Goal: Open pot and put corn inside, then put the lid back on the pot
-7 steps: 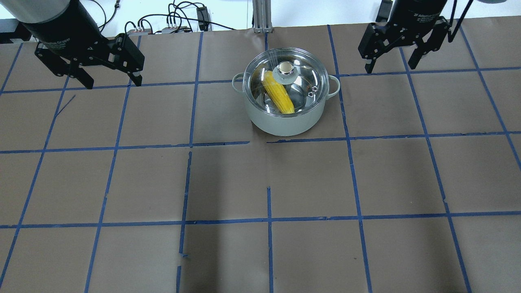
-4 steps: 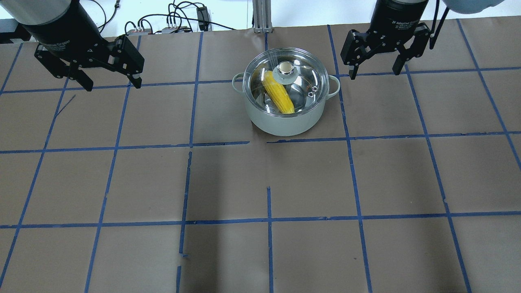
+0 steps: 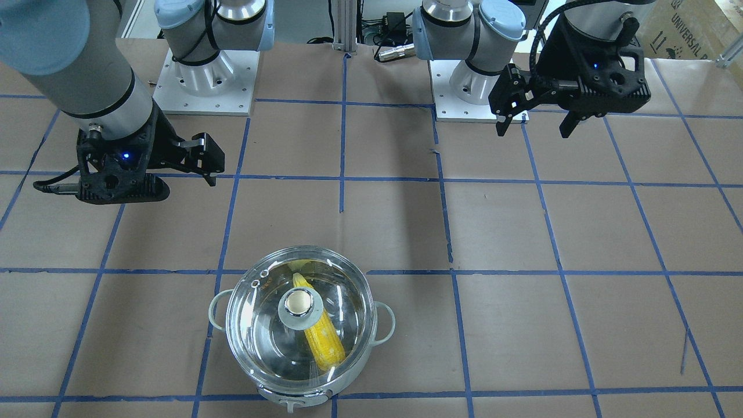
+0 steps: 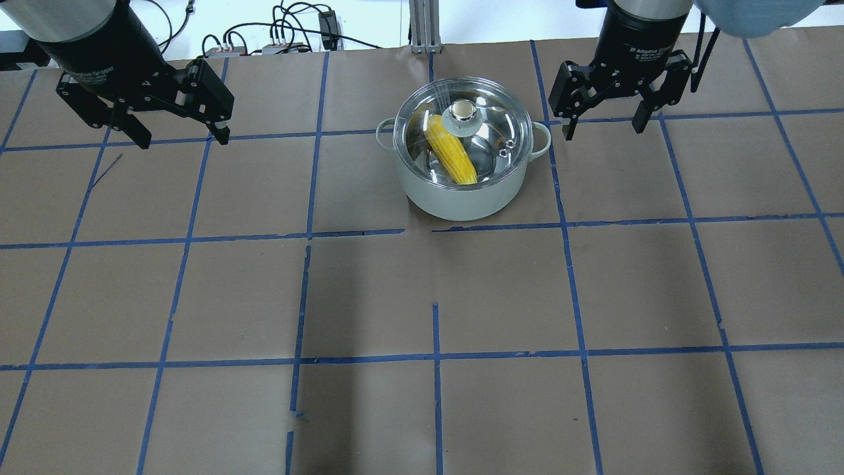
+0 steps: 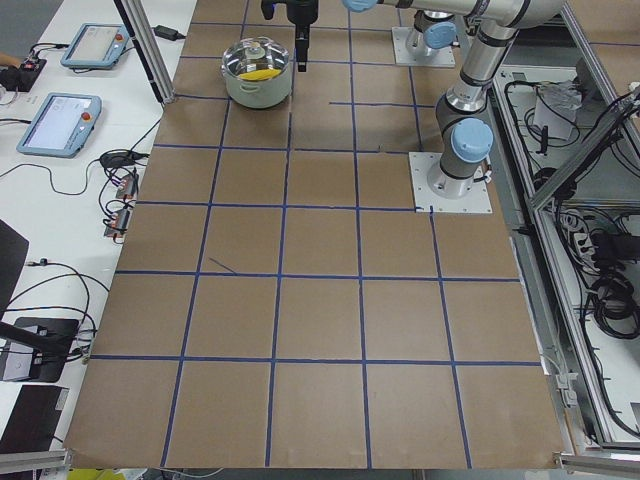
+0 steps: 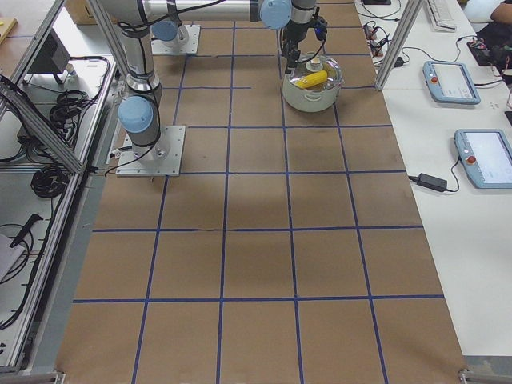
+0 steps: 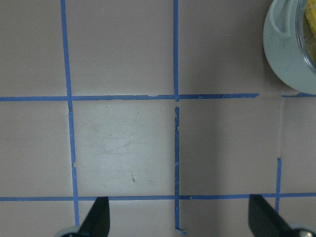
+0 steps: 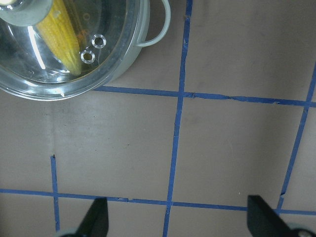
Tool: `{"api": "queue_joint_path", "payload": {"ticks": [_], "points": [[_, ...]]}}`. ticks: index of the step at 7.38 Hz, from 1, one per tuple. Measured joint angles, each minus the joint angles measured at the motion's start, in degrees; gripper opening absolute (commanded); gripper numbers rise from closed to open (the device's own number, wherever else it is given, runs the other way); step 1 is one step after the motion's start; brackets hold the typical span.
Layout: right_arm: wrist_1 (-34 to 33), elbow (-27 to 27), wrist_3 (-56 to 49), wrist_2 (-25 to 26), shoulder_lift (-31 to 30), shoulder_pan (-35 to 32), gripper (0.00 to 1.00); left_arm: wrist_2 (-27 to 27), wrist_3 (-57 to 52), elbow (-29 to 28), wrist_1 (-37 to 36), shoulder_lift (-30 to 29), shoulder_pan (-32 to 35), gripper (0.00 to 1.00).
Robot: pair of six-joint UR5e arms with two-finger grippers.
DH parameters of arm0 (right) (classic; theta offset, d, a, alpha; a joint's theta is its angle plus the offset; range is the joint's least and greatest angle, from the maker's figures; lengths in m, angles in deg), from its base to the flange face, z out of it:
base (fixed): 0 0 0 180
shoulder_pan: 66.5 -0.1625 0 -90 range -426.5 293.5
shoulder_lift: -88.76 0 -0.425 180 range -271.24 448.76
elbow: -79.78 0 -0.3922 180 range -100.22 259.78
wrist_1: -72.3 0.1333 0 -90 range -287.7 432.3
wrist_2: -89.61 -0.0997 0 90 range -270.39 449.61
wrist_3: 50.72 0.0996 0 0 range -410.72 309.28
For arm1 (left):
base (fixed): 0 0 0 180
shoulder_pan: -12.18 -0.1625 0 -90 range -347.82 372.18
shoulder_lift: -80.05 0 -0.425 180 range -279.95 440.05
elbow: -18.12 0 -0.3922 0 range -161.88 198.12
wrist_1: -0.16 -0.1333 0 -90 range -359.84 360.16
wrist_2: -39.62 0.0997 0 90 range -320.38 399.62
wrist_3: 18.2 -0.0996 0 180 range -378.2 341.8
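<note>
The steel pot (image 4: 461, 194) with pale-green side handles stands at the back middle of the table. The clear glass lid (image 4: 491, 109) with its cream knob sits on the pot. The yellow corn (image 4: 450, 152) lies inside, seen through the glass. My left gripper (image 4: 184, 135) is open and empty, far to the pot's left. My right gripper (image 4: 602, 130) is open and empty, just right of the pot's right handle. The right wrist view shows the lid (image 8: 29, 74), the corn (image 8: 61, 37) and the pot's handle (image 8: 160, 29) at top left. The left wrist view shows mostly the table, with the pot's edge and a bit of the corn at top right.
The brown table cover carries a blue tape grid (image 4: 435, 356). Cables and small boxes (image 4: 283, 36) and an aluminium post (image 4: 425, 26) lie along the back edge. The two arm bases (image 3: 203, 75) (image 3: 476, 87) stand on the robot's side.
My right gripper has moved left toward the pot and a little lower in the overhead view, still open. The left gripper, pot, lid and corn have not moved.
</note>
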Motion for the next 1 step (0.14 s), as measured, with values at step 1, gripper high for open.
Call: {"api": "queue_joint_path", "payload": {"ticks": [1], "points": [[-0.7, -0.1, 0.0, 0.0, 0.0, 0.0, 1.00, 0.0, -0.1, 0.8, -0.2, 0.3, 0.0, 1.00]]}}
